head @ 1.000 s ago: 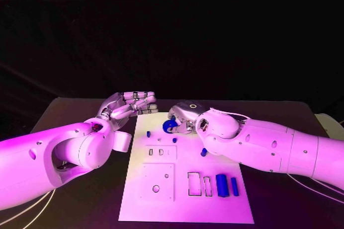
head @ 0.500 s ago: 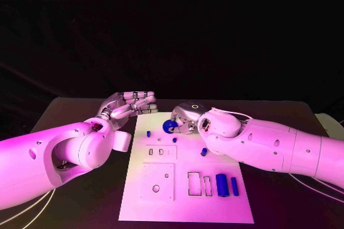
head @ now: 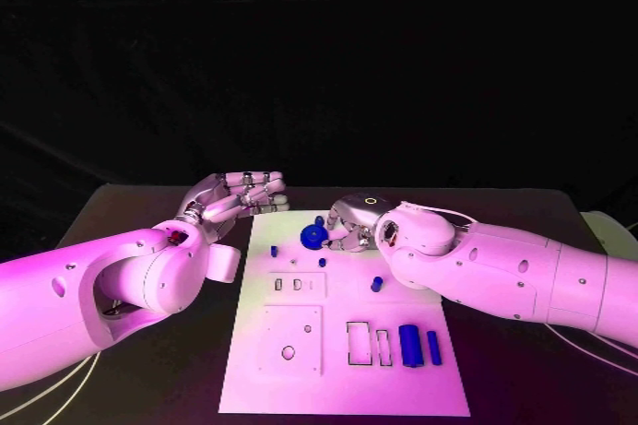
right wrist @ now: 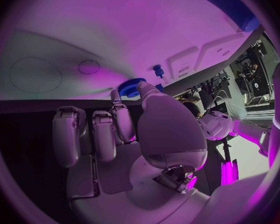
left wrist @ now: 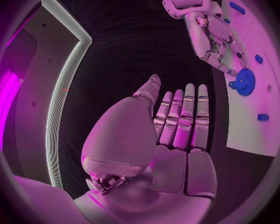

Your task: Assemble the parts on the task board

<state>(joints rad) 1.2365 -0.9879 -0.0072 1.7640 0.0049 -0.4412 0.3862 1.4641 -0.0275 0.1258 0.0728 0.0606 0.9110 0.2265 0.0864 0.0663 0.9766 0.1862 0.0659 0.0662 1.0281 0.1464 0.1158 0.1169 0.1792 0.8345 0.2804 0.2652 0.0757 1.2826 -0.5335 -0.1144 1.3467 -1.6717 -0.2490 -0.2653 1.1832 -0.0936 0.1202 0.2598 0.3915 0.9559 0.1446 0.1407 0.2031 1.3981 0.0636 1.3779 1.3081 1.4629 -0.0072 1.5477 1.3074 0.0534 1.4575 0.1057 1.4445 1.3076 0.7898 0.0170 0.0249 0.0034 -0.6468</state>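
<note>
Head view: right hand (head: 348, 228) draws away from blue gear (head: 313, 238) at the board's (head: 346, 388) far end; left hand (head: 237, 196) hovers beside the board's far corner, holding nothing.
Left wrist view: left fingers (left wrist: 185, 115) straight, slightly apart; gear (left wrist: 243, 81) at right fingertips.
Right wrist view: gear (right wrist: 131, 87) on board. Judgement: move the right hand clear of it.
</note>
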